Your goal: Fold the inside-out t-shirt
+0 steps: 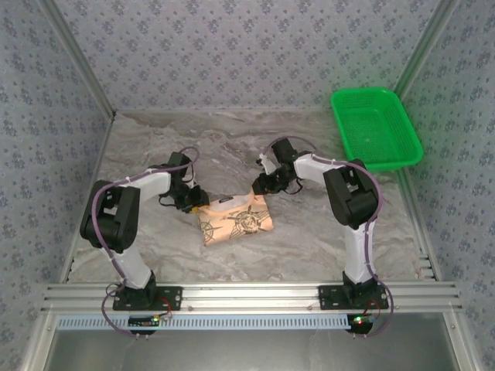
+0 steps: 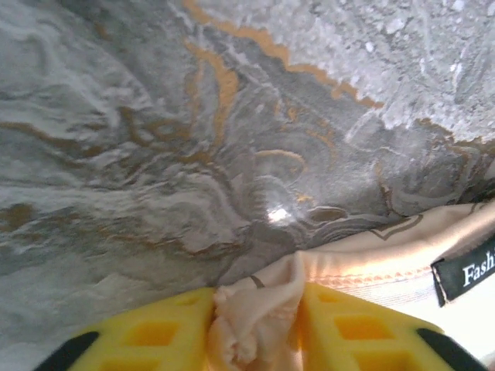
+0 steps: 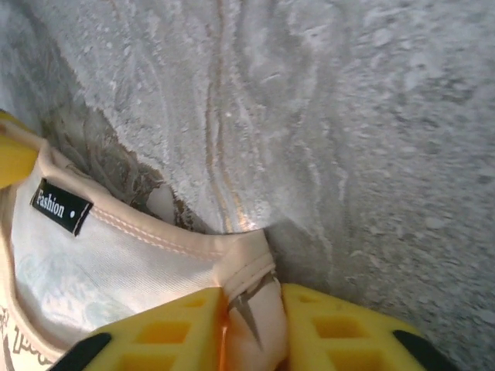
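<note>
The t-shirt (image 1: 236, 219) lies folded on the tabletop (image 1: 309, 232). The left gripper (image 2: 255, 317) has its jaws clenched on the shirt's far-left corner, and the right gripper (image 3: 251, 321) has its jaws clenched on the far-right corner.

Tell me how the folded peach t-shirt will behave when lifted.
Probably floppy: the peach emblem-printed cotton t-shirt bunches into wrinkles between the left arm's jaws. Likely light for its size, being thin fabric. Held at its two far corners, its middle would probably sag.
</note>
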